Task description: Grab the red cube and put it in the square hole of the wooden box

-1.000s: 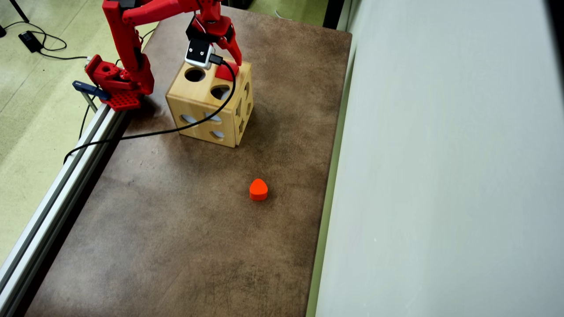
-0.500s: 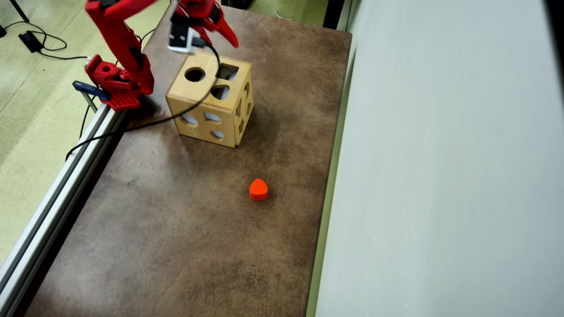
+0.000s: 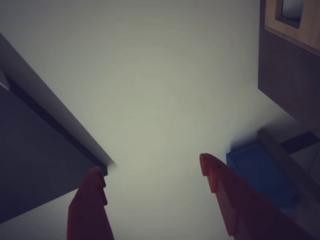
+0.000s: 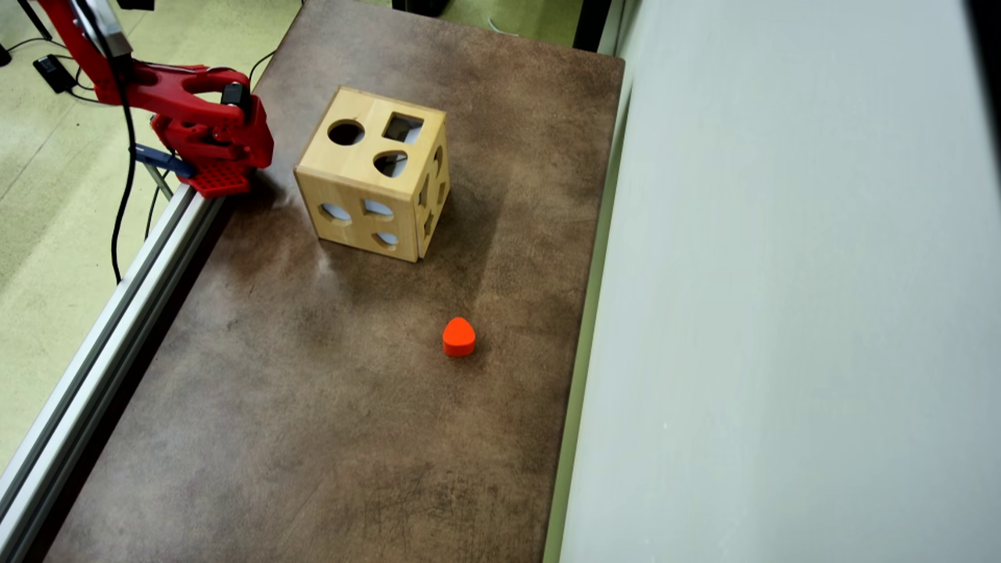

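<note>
Gone from above wooden box (image 4: pixel 371 172) vs a sec ago: arm pulled back to base, claw (image 3: pixel 150 175) released, empty, aimed at blank wall. Red cube nowhere in view now; square hole (image 4: pixel 403 127) clear, partly dark. Prob. dropped inside, task likely done. Box pale smooth wood w/ cutouts; desk (image 4: pixel 313 407) mottled brown; orange-red rounded block (image 4: pixel 458 337) untouched.

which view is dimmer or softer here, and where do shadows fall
Wrist view: dark, soft, low contrast; the gripper fingers stand apart with nothing between them, and the wooden box corner is dim. Overhead view: bright and sharp, with soft shadows on the table around the wooden box and the orange-red block.
</note>
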`<move>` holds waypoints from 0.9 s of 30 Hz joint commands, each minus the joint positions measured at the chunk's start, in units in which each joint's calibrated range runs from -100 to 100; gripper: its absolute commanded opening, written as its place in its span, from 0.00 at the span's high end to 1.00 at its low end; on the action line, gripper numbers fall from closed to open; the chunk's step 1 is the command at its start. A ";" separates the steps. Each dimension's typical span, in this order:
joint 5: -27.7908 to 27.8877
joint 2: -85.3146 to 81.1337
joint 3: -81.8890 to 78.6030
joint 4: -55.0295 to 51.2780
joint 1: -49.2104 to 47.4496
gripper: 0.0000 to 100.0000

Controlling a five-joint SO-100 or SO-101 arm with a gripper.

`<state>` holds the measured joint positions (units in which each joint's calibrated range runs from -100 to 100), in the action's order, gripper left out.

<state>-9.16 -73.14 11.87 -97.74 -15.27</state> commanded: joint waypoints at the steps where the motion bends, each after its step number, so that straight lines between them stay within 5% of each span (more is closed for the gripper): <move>1: 0.39 -0.45 0.29 0.07 0.26 0.70; 8: 0.39 -4.70 0.29 0.07 2.12 0.70; 19: 0.44 -13.87 0.29 0.07 23.30 0.70; 27: 0.44 -16.16 -4.00 0.07 23.15 0.70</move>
<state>-9.16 -88.14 10.88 -97.74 8.08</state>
